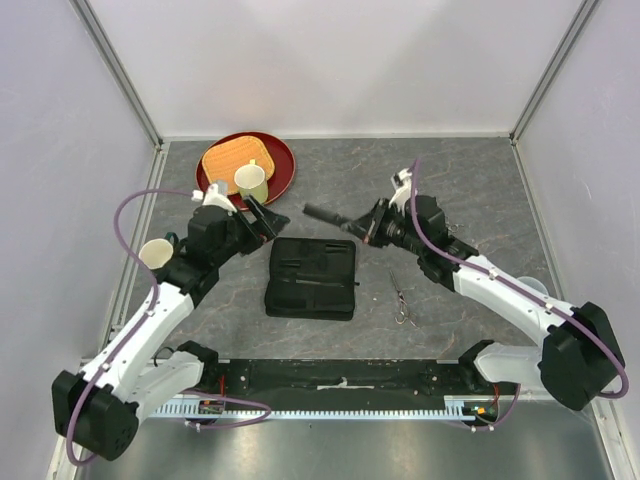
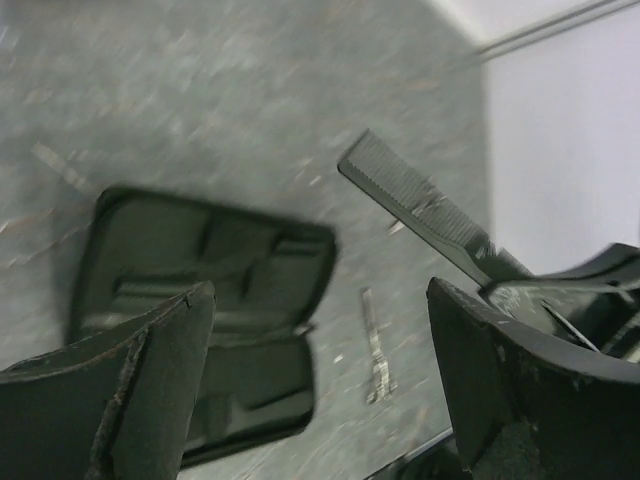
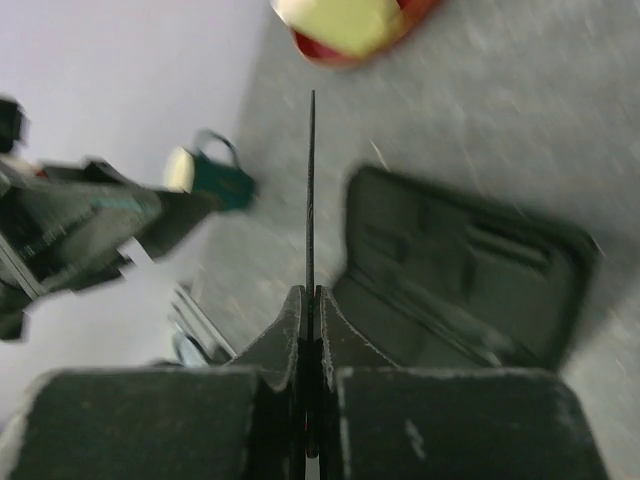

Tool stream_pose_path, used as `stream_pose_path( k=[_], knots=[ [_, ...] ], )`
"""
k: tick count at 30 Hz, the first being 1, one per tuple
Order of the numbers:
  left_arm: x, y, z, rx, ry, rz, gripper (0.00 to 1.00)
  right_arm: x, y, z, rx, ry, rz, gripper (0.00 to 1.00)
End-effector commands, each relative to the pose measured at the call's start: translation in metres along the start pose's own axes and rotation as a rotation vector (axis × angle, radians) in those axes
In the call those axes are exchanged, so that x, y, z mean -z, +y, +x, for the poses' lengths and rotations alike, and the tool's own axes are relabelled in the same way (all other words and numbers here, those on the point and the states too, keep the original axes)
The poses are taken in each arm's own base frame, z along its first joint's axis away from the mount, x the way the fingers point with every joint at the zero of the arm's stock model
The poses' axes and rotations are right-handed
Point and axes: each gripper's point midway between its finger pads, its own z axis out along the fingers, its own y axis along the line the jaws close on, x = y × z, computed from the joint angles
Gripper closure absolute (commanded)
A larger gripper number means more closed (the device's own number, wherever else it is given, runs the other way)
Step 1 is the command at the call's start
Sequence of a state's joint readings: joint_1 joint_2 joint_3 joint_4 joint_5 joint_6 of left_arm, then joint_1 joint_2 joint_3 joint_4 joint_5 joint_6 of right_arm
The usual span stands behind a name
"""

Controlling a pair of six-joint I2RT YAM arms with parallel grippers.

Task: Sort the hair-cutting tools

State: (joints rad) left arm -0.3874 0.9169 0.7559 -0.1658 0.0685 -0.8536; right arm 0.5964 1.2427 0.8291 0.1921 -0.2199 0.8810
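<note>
In right hand, comb end hidden.

Top view: bright, even, diffuse light from above. The walls look pale without glare, and the arms cast only faint, soft shadows on the table. Everything still there is sharp, but the moving comb and grippers are somewhat blurred.

Left wrist view: dimmer, greyer and motion-blurred. The table streaks diagonally. The case beyond the left fingers is smeared, the scissors are a vague streak, and the comb is somewhat crisper. The wall past the comb is washed near white.

Right wrist view: heavy blur. The cup and plate ahead of the right fingers melt into colour patches. The case beside them is soft, and the edge-on comb is a thin dark line.
</note>
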Motion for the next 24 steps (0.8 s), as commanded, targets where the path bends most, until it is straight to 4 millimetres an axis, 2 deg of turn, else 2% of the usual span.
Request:
stream_pose_path(
  k=[1,7,11,13,18,24],
  knots=[
    [-0.010,0.043,0.037,-0.078,0.141,-0.118,0.09,0.027,-0.050,0.065,0.080,0.228,0.107,1.00],
    [-0.023,0.083,0.071,-0.066,0.254,-0.233,0.12,0.048,-0.080,0.098,0.061,0.330,0.186,1.00],
    [-0.026,0.105,0.087,-0.050,0.290,-0.294,0.14,0.054,-0.102,0.122,0.026,0.434,0.228,1.00],
    [-0.029,0.110,0.088,-0.051,0.294,-0.311,0.15,0.054,-0.106,0.131,0.001,0.464,0.224,1.00],
    [-0.036,0.116,0.095,-0.058,0.328,-0.330,0.19,0.056,-0.105,0.130,-0.015,0.456,0.209,1.00],
    [-0.032,0.136,0.114,-0.039,0.365,-0.368,0.28,0.064,-0.115,0.140,-0.062,0.513,0.241,1.00]
  ],
)
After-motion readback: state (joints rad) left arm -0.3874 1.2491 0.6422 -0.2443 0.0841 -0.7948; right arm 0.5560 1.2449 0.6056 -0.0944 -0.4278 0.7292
